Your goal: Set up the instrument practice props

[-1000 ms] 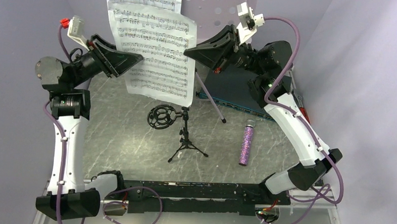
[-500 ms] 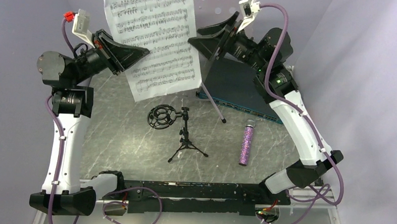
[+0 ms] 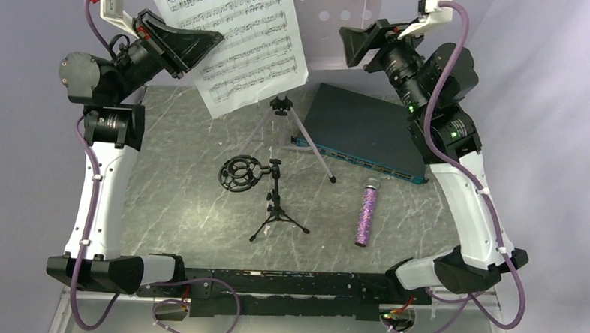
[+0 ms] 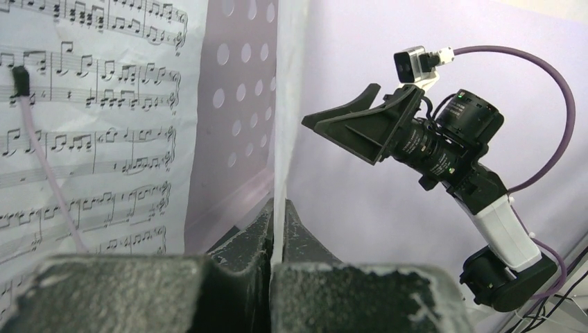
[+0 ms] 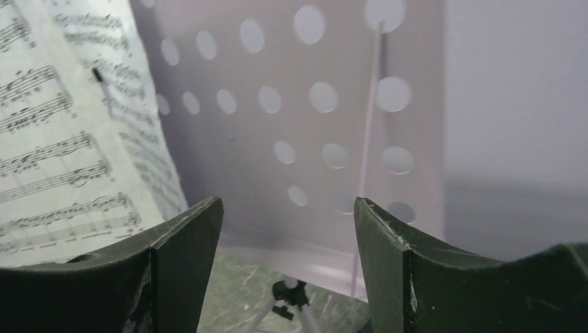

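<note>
A white sheet-music page is held by its edge in the left gripper, whose jaws are pressed together on the paper. It hangs up in front of the pale lilac perforated music stand. A second page rests against the stand's desk. The right gripper hangs spread wide before the bare holes, holding nothing. Down on the table, the small black tripod stand with ring mount stands upright. The glittery purple microphone lies to its right, near the dark teal box.
</note>
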`<state>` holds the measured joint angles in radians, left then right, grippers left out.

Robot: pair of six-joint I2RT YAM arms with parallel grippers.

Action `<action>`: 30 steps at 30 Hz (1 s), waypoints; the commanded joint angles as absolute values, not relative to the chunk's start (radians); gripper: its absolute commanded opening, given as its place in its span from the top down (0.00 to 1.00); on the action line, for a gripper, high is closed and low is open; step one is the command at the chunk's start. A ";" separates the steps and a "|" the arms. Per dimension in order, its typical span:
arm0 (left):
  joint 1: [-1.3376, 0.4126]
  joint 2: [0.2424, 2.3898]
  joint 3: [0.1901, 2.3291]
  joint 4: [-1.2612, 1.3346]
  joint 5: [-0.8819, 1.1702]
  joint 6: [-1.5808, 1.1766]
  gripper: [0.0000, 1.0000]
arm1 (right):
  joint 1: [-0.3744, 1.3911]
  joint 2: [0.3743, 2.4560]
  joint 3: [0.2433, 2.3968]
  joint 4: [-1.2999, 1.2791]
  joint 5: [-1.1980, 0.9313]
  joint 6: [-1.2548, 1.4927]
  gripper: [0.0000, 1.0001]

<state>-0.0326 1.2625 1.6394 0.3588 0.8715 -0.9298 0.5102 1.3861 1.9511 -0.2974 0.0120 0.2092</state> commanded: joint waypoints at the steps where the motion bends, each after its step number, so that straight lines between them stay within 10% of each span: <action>1: -0.067 1.282 1.712 0.407 0.825 -0.925 0.97 | 0.506 1.386 2.019 -0.331 0.153 0.138 0.28; 30: -0.236 1.397 1.821 0.359 0.768 -0.745 0.97 | 0.506 1.571 2.249 -0.406 0.239 0.084 0.69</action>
